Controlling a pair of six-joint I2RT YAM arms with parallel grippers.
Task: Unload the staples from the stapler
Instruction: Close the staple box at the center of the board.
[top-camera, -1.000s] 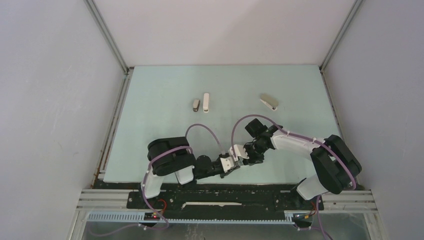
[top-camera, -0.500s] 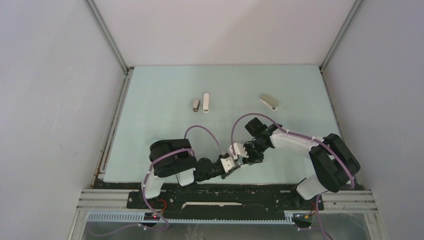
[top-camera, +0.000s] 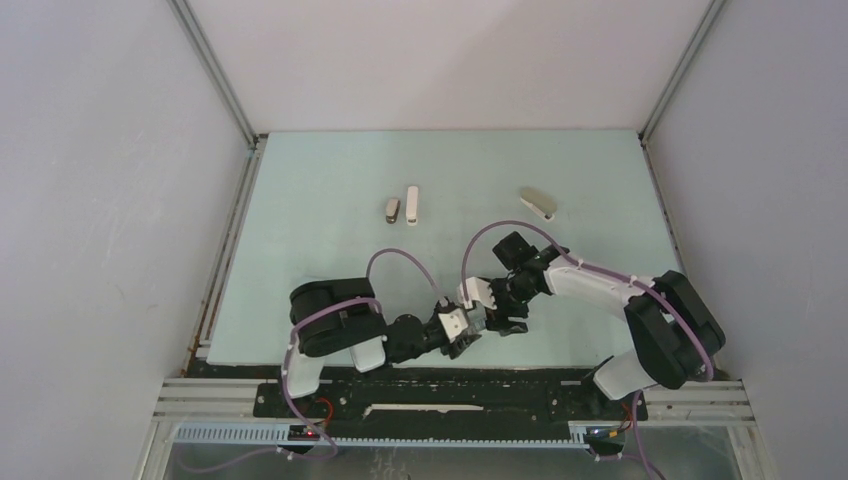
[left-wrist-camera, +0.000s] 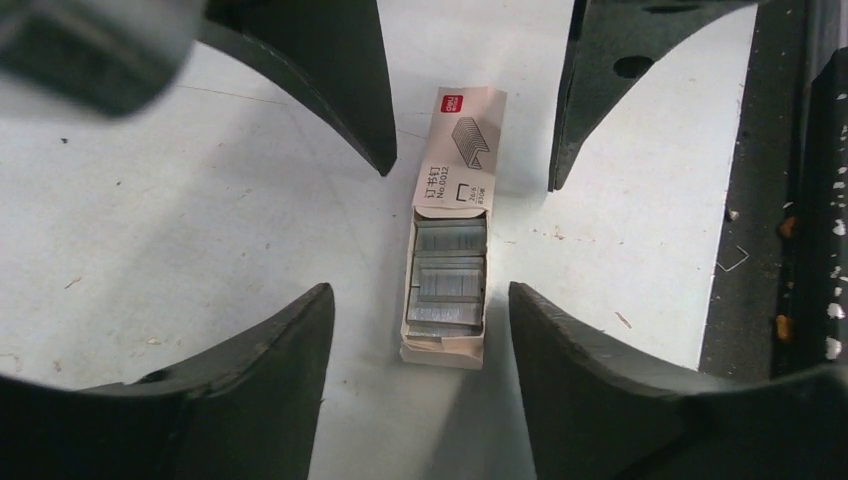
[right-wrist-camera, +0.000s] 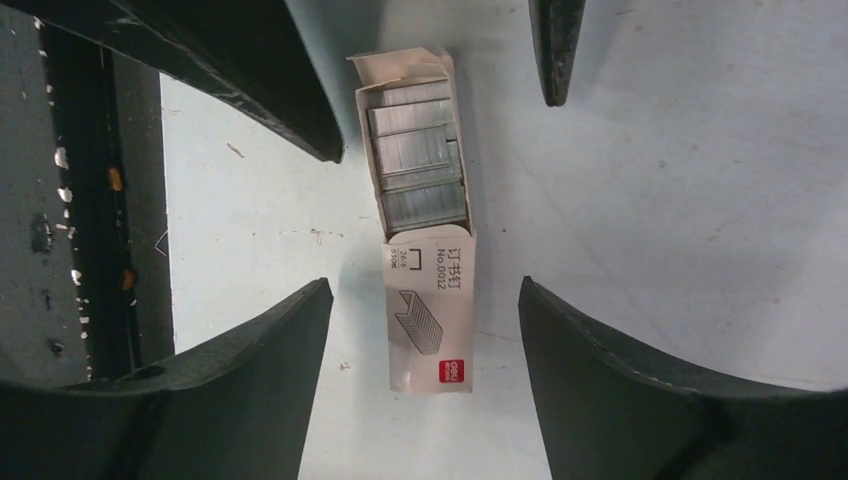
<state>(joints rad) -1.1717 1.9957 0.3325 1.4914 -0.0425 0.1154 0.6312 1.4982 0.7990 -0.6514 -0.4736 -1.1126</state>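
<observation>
Obs. Your left gripper and right gripper both stand with jaws spread wide and hold nothing. They face each other over one small cardboard box that lies flat on the table, close to its near edge. No finger touches the box. It is open at one end, and grey staples lie inside in several strips. Whether any of these belong to the stapler, you cannot tell here.

The stapler, grey-beige over white, lies well apart at the far right of the table, with neither arm near it. A slim white stapler and a short grey stapler lie side by side, a little left of centre.

Risks. Four fingers crowd the box. Move either arm sideways and you may clip the other arm, or knock the box toward the dark edge rail. Close on the open box and the thin card likely buckles, spilling strips. Lift straight up before reaching for the stapler.

Print on the box: "订书钉", "No.0012", a drawing of a staple strip, and a red logo patch too small to read.
</observation>
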